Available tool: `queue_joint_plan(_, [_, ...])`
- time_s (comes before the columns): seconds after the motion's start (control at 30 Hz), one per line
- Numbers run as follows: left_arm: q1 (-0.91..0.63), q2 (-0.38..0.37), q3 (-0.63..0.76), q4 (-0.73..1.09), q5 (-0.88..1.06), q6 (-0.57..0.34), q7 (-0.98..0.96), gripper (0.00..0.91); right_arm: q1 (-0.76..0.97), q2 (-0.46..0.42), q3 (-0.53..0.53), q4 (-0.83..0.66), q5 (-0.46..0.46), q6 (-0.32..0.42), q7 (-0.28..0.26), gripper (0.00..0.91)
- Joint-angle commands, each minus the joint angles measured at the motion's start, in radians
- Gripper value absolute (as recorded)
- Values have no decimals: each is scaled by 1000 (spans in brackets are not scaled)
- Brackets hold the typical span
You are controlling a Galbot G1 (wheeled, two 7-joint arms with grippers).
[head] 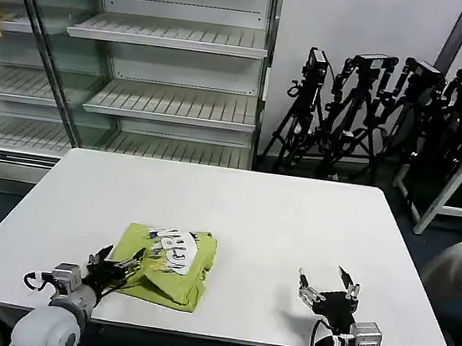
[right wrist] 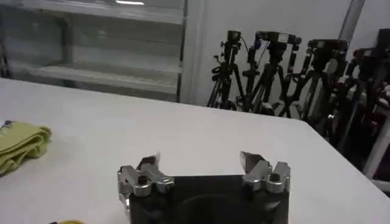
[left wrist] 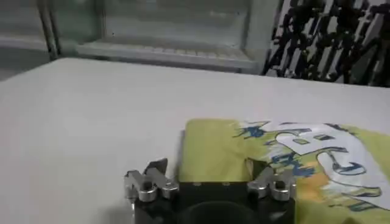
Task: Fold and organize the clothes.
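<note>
We see the T-shirt (head: pixel 166 264) lying folded on the table (head: pixel 292 223), so our left gripper (head: pixel 114 270) at its edge and our right gripper (head: pixel 328 287) off to the side both rest with jaws apart, empty.

The white table (head: pixel 276 221) lies bare across its far half and its middle, open for passage. The folded T-shirt (head: pixel 165 264) takes up the near left, with the left gripper (head: pixel 111 270) at its near-left edge. Tripods (head: pixel 373 114) and shelves (head: pixel 167 72) stand beyond the far edge.

The head camera looks down across the white table (head: pixel 276 221); both wrist cameras sit low, seemingly facing twelve o'clock, sharing the shelving (head: pixel 171 39).
</note>
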Motion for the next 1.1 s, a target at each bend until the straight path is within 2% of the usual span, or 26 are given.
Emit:
queue_joint_plan(0.03, [-7,-3,-20,59,-80,12,11,20,3,2,-1,-4,-1,0,0,907])
queue_joint_plan(0.47, [-15,-2,-25,44,-122,11,23,20,10,7,-12,-7,-4,-2,1,907])
queue_joint_plan(0.63, [-27,49,-79,32,-67,11,76,10,11,6,-15,-4,-5,-3,2,907])
queue_joint_plan(0.73, [-47,132,-206,46,-4,11,120,10,10,3,-14,-3,-4,-2,2,907])
queue_joint_plan(0.77, [-56,189,-253,65,49,10,142,10,10,2,-14,-2,-4,-1,1,907])
queue_joint_plan(0.9, [-39,332,-449,114,94,9,210,10,10,3,-14,-2,-3,5,0,907])
queue_joint_plan(1.1, [17,479,-695,157,215,-20,327,10,7,10,-26,-14,-4,21,-3,907])
